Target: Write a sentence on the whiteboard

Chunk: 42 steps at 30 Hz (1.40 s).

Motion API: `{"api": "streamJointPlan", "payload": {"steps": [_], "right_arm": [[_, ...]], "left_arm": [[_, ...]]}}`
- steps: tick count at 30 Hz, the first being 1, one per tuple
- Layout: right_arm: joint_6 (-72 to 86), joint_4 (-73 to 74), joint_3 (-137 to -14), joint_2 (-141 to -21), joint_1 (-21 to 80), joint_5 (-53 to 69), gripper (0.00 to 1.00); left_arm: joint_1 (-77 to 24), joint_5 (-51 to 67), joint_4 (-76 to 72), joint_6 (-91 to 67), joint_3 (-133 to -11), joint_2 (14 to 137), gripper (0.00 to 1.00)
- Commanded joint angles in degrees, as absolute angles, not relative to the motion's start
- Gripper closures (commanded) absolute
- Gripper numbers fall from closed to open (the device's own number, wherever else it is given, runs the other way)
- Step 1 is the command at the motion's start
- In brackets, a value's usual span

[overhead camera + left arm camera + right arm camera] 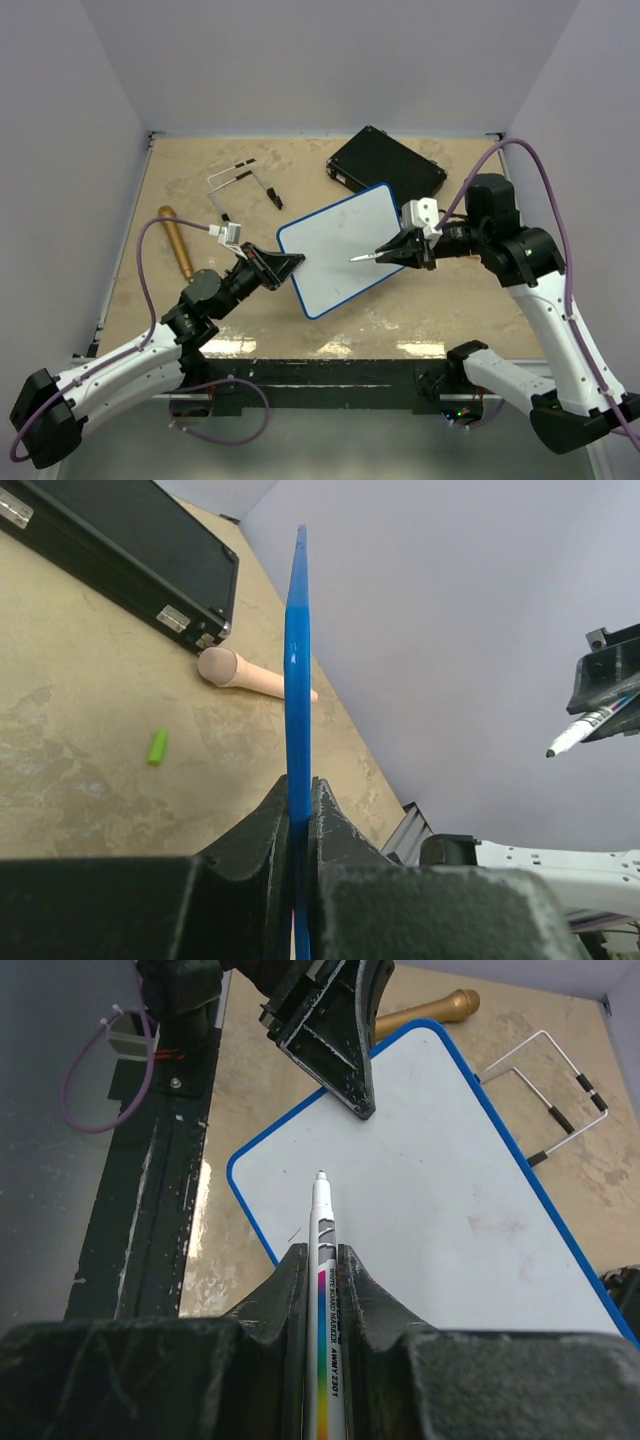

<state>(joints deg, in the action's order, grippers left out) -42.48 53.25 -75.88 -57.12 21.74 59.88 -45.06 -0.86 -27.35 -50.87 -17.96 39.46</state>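
Note:
The whiteboard (pixel 340 250) is white with a thin blue rim, and its face is blank; no green sentence shows on it. My left gripper (pixel 290 264) is shut on the board's left edge. In the left wrist view the board (pixel 297 660) stands edge-on between the closed jaws of that gripper (pixel 298 786). My right gripper (pixel 392 252) is shut on a white marker (pixel 365 257) whose uncapped tip points left over the board's middle. The right wrist view shows the marker (pixel 325 1250) in the right gripper (pixel 322 1252), over the board (pixel 450 1190). From the left wrist view the marker (pixel 585 728) is clear of the board's face.
A black case (pixel 385 165) lies behind the board. A wire stand (pixel 240 190) and a gold-tan cylinder (pixel 178 242) lie at the left. A small green cap (pixel 157 746) lies on the tan tabletop (pixel 440 310). Grey walls close in three sides.

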Motion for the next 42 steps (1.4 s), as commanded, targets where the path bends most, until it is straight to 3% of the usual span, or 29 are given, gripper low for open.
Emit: {"api": "streamJointPlan", "payload": {"steps": [1,9,21,42], "right_arm": [[-42.98,51.5,-74.62,-54.76,21.97,57.4,1.0],[-43.68,51.59,-74.88,-54.06,21.01,56.42,1.0],[-43.86,51.33,-72.16,-52.21,16.17,60.64,1.0],[-43.07,50.18,-69.78,-51.5,16.08,62.4,1.0]], "left_arm": [[-46.84,-6.41,-42.09,-49.31,-18.63,40.95,1.0],[-49.39,-11.07,-45.87,-45.62,-19.16,41.92,1.0],[-49.39,-8.44,-48.69,-45.18,-16.96,40.78,1.0],[-49.4,-7.56,-52.73,-46.32,-15.12,41.75,1.0]]}}
